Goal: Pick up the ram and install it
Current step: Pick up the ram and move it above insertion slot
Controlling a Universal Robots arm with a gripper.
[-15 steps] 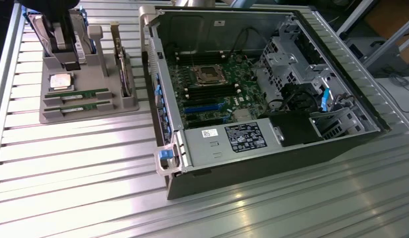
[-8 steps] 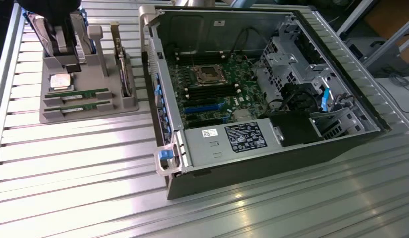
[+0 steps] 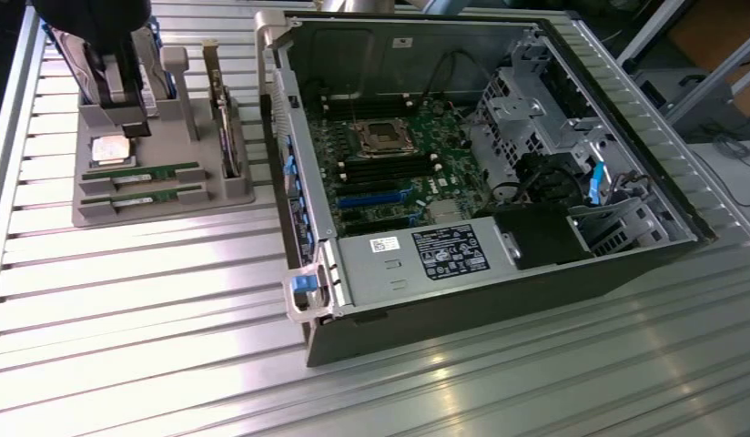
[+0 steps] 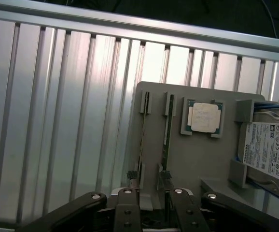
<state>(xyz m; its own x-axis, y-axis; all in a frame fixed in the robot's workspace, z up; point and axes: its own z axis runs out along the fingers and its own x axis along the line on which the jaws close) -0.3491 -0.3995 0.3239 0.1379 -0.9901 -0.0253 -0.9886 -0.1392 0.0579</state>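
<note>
Two ram sticks (image 3: 141, 172) lie side by side in slots at the front of a grey holder tray (image 3: 168, 211) on the exterior view's left. In the wrist view they appear edge-on, one ram stick (image 4: 167, 128) next to the other (image 4: 143, 135). My gripper (image 4: 149, 178) hovers open above the near ends of the sticks, one fingertip (image 4: 132, 177) roughly over each, holding nothing. The arm's black body (image 3: 90, 18) hangs over the tray's far end. The open computer case (image 3: 305, 273) shows its motherboard with black memory slots (image 3: 378, 169).
The tray also holds a silver processor chip (image 4: 204, 117), a hard drive (image 4: 267, 150) and an upright green card (image 3: 226, 127). In the case, a power supply (image 3: 411, 259) and drive cages (image 3: 533, 100) flank the motherboard. The ribbed aluminium table (image 3: 132, 309) lies around them.
</note>
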